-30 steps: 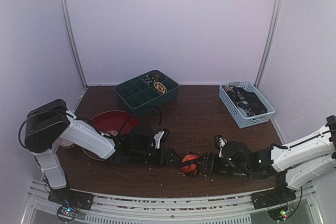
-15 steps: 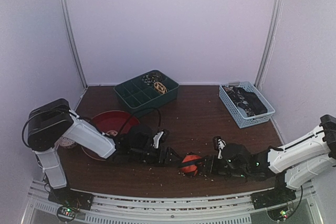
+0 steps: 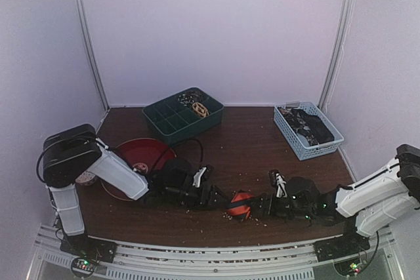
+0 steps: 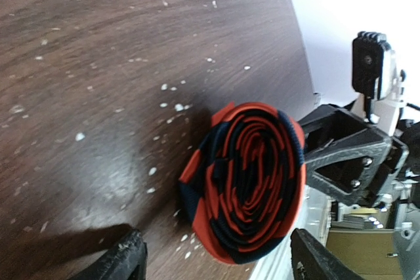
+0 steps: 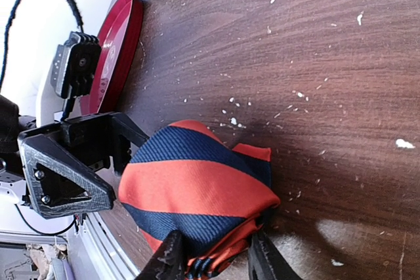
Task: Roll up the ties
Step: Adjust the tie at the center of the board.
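Right gripper [image 5: 216,261]: 2 fingers [image 5: 172,254] are set against the near edge of the rolled tie [image 5: 197,188]. Layered fabric bunches between them, with contact on both sides. I read this as clamped on the coil, the jaws only partly narrowed because cloth fills the gap.

Left gripper [image 4: 220,261]: jaws wide apart, 1 on each side of the coil's line, with a gap on both sides. No contact shows at either fingertip [image 4: 128,257]. It holds nothing.

Key relation: the coil sits directly between the 2 grippers at the front-centre of the table [image 3: 249,155], each arm lying low from its own side. Both are right at it, but only the right one has it. The spiral end face is turned to the left wrist camera and the broad striped outer wrap to the right wrist camera. From that I judge the roll axis points roughly toward the left gripper. I cannot tell whether the coil stands on edge or leans.

Tie: orange-red and dark stripes, wound tight, a short loose end sticking out from the side. It looks about finished.

Outward:
- White specks [image 4: 177,106] are scattered on the dark wood around the coil.
- A red bowl [image 3: 141,155] sits behind the left arm.
- A green divided tray [image 3: 172,119] stands at the back, left of centre, with tan coils [image 3: 195,104] in its far right corner.
- A pale blue basket [image 3: 296,145] stands at the back right, holding dark bands [image 3: 308,126] that are likely unrolled ties.

Judgement: any lift falls to the right arm. The left jaws should back straight off so they do not snag the outer wrap and unwind it.
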Controlling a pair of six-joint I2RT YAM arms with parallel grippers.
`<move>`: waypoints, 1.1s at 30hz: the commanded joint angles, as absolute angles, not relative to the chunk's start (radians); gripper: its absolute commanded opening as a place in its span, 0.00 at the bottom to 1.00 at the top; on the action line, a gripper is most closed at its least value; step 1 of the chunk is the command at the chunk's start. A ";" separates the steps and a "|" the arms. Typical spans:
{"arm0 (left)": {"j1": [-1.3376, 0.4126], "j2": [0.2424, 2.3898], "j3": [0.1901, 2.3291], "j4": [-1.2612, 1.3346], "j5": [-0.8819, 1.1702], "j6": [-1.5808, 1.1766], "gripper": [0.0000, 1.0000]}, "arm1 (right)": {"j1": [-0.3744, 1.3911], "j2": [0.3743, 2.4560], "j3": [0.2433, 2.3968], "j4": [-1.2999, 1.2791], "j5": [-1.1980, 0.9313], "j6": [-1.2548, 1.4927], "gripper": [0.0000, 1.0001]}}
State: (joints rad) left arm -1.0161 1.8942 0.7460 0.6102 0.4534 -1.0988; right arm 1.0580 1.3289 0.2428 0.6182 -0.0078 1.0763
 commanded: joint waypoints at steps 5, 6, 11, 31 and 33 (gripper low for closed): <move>-1.011 1.978 0.687 0.923 0.497 -1.336 0.79 | 1.028 1.345 0.212 0.642 -0.070 1.004 0.33; -1.011 1.985 0.679 0.949 0.493 -1.356 0.80 | 1.026 1.345 0.211 0.644 -0.071 1.003 0.33; -1.022 2.029 0.683 1.011 0.490 -1.407 0.81 | 1.020 1.355 0.214 0.653 -0.076 0.985 0.33; -1.089 2.050 0.675 0.965 0.332 -1.513 0.81 | 0.955 1.480 0.173 0.870 -0.226 0.967 0.31; -1.102 2.018 0.658 0.932 0.309 -1.539 0.80 | 0.955 1.483 0.178 0.868 -0.229 0.961 0.31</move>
